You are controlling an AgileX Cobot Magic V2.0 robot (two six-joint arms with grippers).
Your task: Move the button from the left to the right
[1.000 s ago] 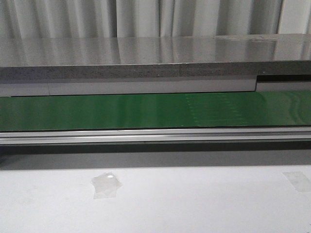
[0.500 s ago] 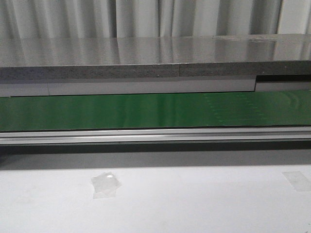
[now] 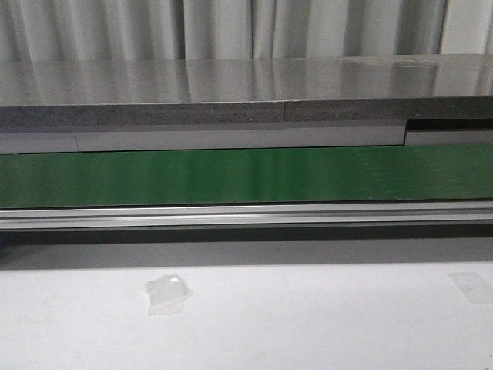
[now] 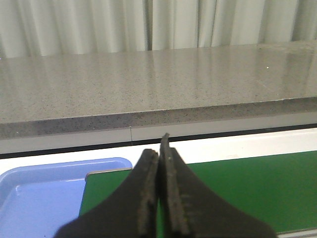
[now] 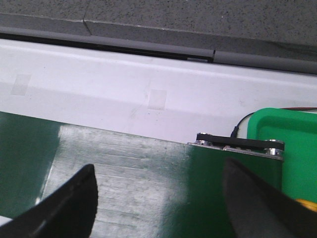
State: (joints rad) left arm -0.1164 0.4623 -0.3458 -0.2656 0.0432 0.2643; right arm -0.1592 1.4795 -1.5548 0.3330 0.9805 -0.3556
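Left gripper (image 4: pixel 159 163) pressed closed, empty; right gripper (image 5: pixel 158 198) spread wide — fingertips in view.

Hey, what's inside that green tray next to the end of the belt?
In the right wrist view, the green tray shows mostly bare floor, with a small yellow-orange bit at the picture's edge. The picture's edge cuts off the rest, so I can't identify it.

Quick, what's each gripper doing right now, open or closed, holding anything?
Left gripper: closed, fingers pressed together, holding nothing.
Right gripper: open wide, empty, above the green belt.
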